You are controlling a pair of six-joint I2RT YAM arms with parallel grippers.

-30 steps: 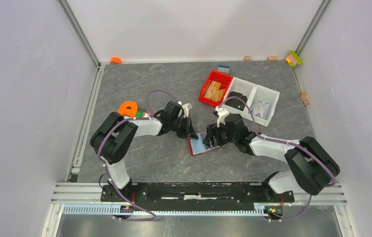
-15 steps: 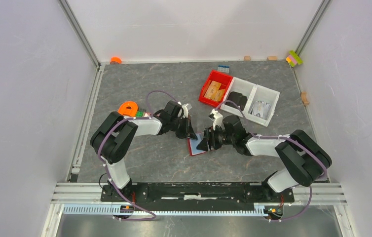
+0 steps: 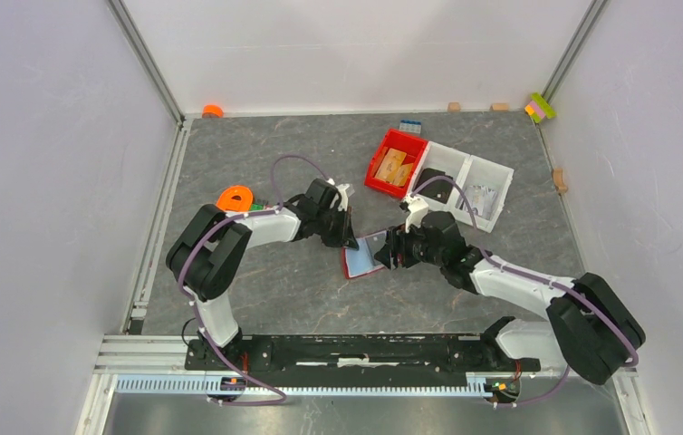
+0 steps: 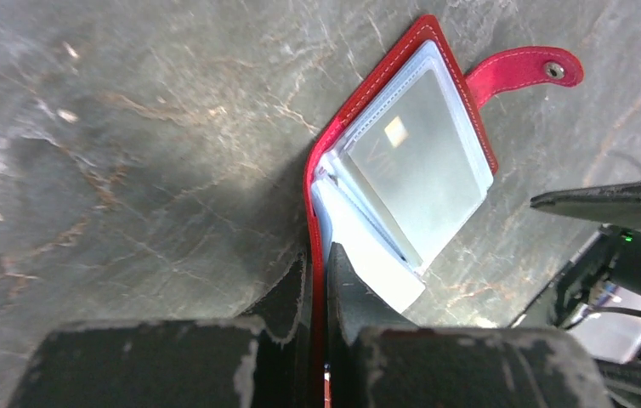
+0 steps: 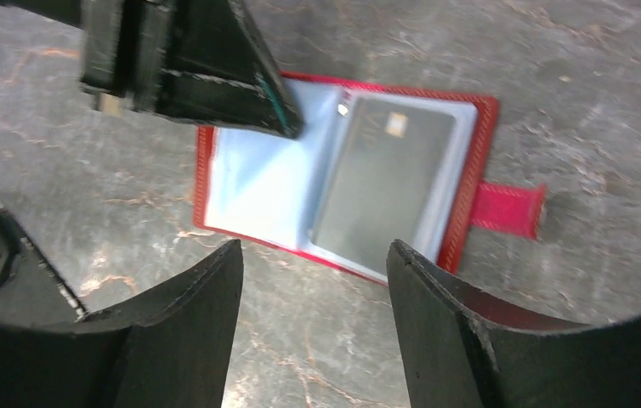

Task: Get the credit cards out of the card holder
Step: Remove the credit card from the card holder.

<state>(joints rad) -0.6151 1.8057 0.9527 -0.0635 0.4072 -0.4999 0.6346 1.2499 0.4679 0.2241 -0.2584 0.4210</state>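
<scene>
The card holder (image 3: 363,259) is lying open on the desk (image 3: 283,294), a grey card (image 5: 385,183) in its sleeve — the left gripper (image 3: 349,239) is clamping its left cover, the right gripper (image 5: 313,251) hovering just right, jaws apart

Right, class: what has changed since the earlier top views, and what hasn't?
The right gripper, open, slid left over the card holder, then drew back right, grasping nothing. The left gripper stays shut on the holder's cover; the holder lies open, grey card inside.
</scene>
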